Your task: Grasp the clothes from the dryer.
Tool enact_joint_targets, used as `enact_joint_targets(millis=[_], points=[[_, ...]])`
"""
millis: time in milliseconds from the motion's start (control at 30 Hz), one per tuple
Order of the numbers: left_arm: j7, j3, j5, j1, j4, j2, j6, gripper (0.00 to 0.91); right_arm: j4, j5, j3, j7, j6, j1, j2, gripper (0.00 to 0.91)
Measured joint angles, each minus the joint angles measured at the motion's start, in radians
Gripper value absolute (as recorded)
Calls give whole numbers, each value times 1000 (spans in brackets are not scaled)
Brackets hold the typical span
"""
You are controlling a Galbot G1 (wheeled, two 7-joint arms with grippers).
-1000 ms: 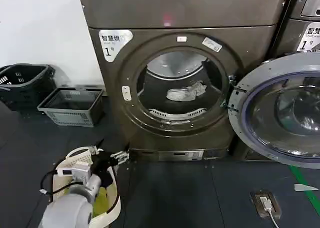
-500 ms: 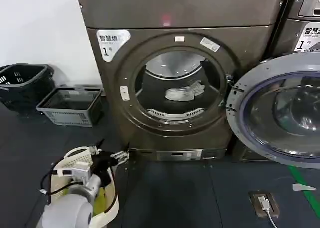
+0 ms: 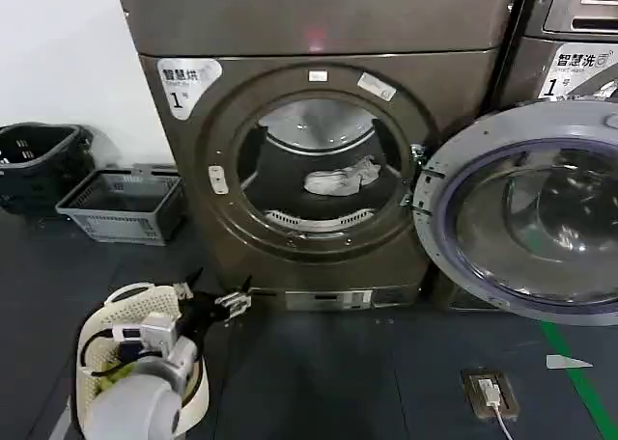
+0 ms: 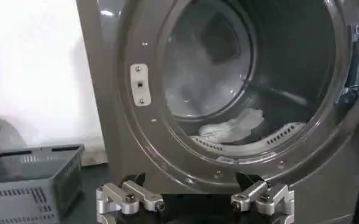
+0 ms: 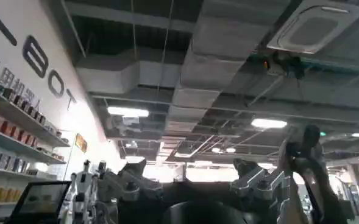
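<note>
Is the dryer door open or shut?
Open. The dryer door is swung wide to the right, so the clothes show inside the drum.

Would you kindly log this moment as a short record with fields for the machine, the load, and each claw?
dryer: door swung open to the robot's right, drum mouth unobstructed
clothes: small pale bundle lying on the drum floor, untouched
left claw: open, low in front of the dryer, below the porthole, outside the drum
right claw: open, pointing up at the ceiling, away from the dryer
basket: grey, on the floor left of the dryer
</note>
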Motion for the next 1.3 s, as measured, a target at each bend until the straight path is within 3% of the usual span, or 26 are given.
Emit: enact_joint_targets(millis=[1300], points=[[7,-18,-6,15,-6,-3,0,907,3,-15,-23,-7,17,20,20,907]])
